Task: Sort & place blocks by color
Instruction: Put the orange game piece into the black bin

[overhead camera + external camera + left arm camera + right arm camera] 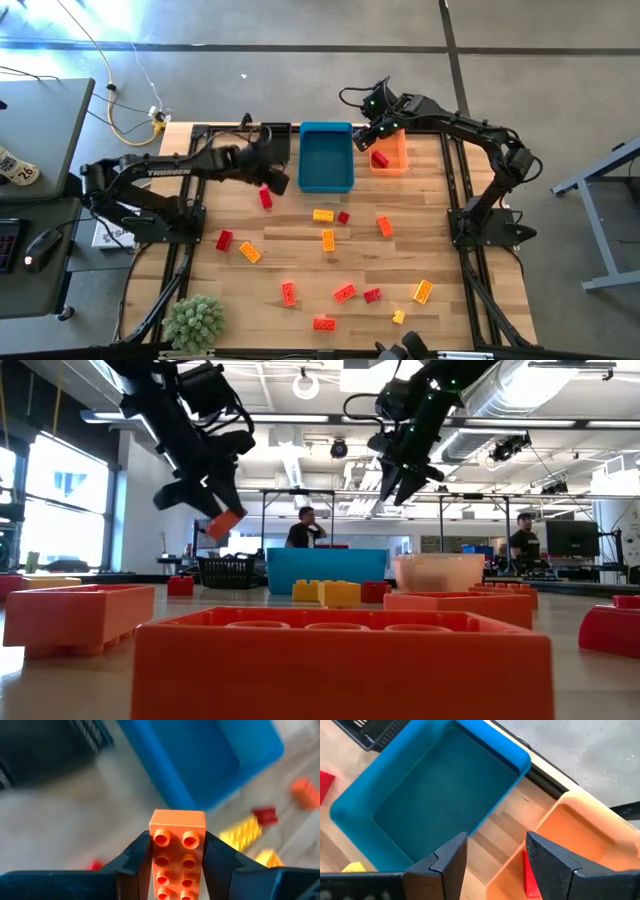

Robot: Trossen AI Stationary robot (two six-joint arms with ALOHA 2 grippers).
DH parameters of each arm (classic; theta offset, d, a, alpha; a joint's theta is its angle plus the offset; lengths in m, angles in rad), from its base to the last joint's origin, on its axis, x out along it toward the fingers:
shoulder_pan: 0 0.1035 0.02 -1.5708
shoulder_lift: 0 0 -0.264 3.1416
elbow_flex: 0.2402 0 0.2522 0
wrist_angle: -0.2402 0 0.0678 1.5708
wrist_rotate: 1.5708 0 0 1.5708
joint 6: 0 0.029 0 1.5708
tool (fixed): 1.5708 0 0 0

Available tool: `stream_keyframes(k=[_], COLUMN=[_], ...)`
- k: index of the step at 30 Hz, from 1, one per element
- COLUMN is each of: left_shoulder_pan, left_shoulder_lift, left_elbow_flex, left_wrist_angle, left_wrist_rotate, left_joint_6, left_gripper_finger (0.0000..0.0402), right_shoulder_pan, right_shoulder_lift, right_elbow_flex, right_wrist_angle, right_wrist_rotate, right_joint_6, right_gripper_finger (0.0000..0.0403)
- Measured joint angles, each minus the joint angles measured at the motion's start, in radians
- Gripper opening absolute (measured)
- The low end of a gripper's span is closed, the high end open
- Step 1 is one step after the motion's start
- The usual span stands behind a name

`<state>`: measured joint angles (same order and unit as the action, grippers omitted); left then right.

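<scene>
One orange block (178, 851) is clamped between my left gripper's (178, 870) fingers, raised off the table beside the blue bin (326, 158), on its black-bin (268, 135) side. Step in hand: carrying it to a bin. Next move, I judge, calls for release of the block into the black bin. My right gripper (495, 855) hangs open and empty above the orange bin, where a red block (529, 877) lies. Remaining blocks (327, 240) lie scattered short of the blue bin. Lettering on my left arm looks like "TROSSEN", but I cannot read it surely.

Both arms are dark with black cables, the left arm (160, 168) lettered white, each tool with 2 dark fingers.
</scene>
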<state>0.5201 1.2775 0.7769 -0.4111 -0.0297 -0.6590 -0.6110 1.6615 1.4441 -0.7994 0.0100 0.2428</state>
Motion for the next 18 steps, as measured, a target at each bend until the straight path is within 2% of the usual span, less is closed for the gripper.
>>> stream_keyframes(k=[11,18], left_shoulder_pan=[0.242,0.354], left_shoulder_lift=[0.014,0.092], left_elbow_flex=[0.001,0.002], left_wrist_angle=[0.167,0.239], left_wrist_rotate=[-0.048,-0.056], left_joint_6=[0.178,0.268], left_gripper_finger=[0.0114,0.0114], right_shoulder_pan=[0.050,0.071], right_shoulder_lift=[0.000,0.000], right_elbow_flex=[0.000,0.000], right_wrist_angle=[0.037,0.066], right_wrist_rotate=[0.005,0.006], right_joint_6=[0.073,0.098], right_gripper_finger=[0.0191,0.0191])
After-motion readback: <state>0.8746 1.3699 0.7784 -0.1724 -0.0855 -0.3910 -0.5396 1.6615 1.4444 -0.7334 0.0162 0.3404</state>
